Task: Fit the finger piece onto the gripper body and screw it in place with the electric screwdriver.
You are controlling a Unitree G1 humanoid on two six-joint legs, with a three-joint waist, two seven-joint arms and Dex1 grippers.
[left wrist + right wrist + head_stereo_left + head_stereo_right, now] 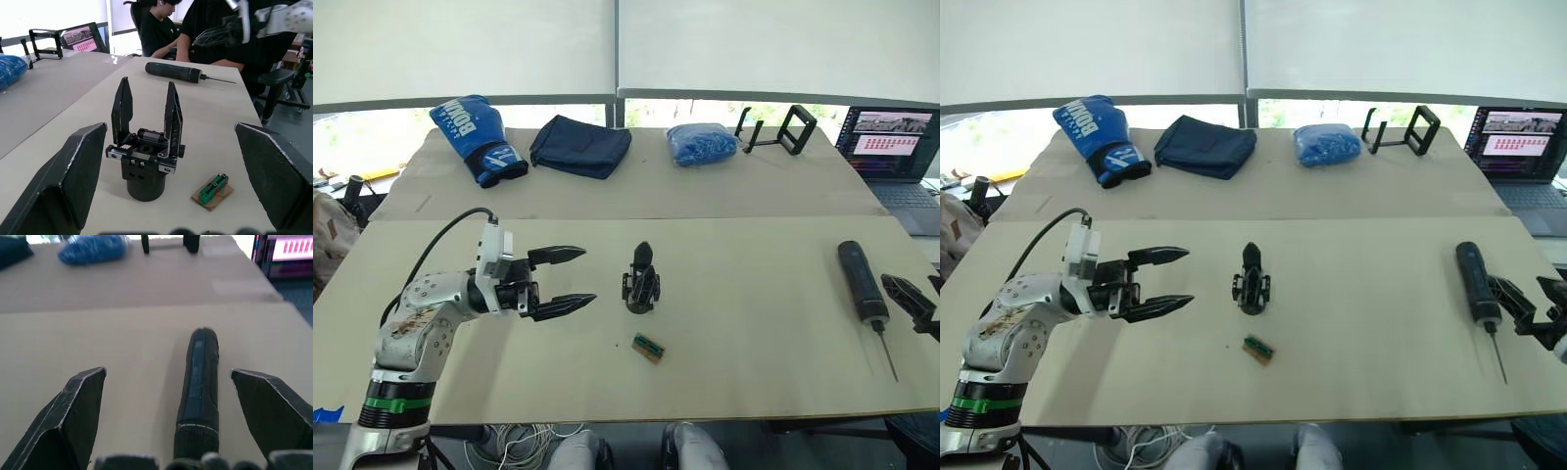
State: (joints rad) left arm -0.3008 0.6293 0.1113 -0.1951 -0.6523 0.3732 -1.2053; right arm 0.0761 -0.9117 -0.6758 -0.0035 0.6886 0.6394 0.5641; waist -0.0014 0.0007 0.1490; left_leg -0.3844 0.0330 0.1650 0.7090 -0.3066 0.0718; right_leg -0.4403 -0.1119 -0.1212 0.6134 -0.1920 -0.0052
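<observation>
The gripper body stands upright near the middle of the cardboard-topped table, and in the left wrist view it carries 2 pointed black fingers rising from its carriage, so the finger piece appears to be already seated on it, though which of the 2 is the added one I cannot tell. Whether any screw has been driven is not readable either; the small fasteners on the front of the body are too small to judge. The electric screwdriver lies flat near the table's right edge, bit pointing toward the robot, well apart from the gripper body, so the screwing step looks not yet done. The left gripper hovers just to the left of the gripper body with its 2 fingers spread wide and nothing between them. The right gripper sits at the table's right edge just beside the screwdriver, fingers also spread wide; in its wrist view the tool's barrel lies between them but not touched. It is partly cut off by the frame edge in both head views. A small green-and-brown block lies loose in front of the gripper body. What remains, as I judge it, is to grasp the screwdriver, steady the body and fasten the piece.
</observation>
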